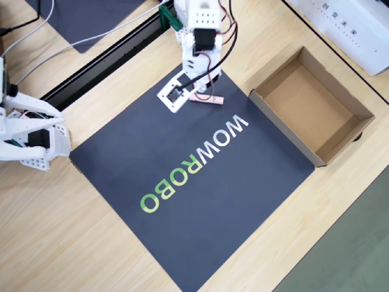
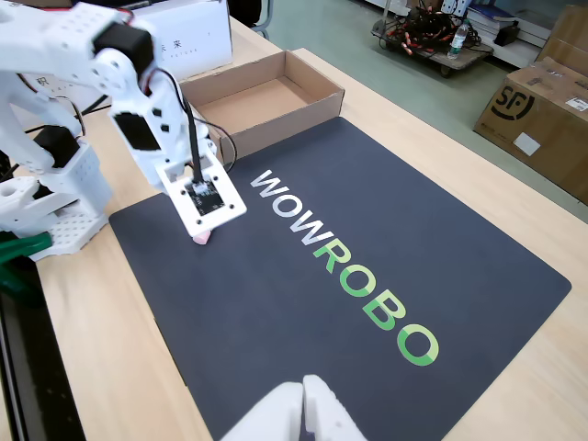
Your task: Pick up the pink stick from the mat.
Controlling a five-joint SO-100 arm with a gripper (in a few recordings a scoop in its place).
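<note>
The pink stick (image 1: pixel 209 99) lies on the far edge of the WOWROBO mat (image 1: pixel 188 182), just beyond the letter W. In the overhead view my white gripper (image 1: pixel 203 91) points down over its left end, and the right end of the stick sticks out from under it. In the fixed view the gripper (image 2: pixel 200 222) sits low at the mat's (image 2: pixel 367 276) left corner, with one pink stick end (image 2: pixel 200 237) poking out beneath its white camera plate. The plate hides the fingertips, so I cannot see whether they touch or hold the stick.
An open cardboard box (image 1: pixel 282 131) stands against the mat's right edge, also seen behind the gripper (image 2: pixel 276 124). A white carton (image 1: pixel 346 24) sits at the top right. A black rail (image 1: pixel 103 61) and a plain dark mat (image 1: pixel 91 15) lie at the upper left.
</note>
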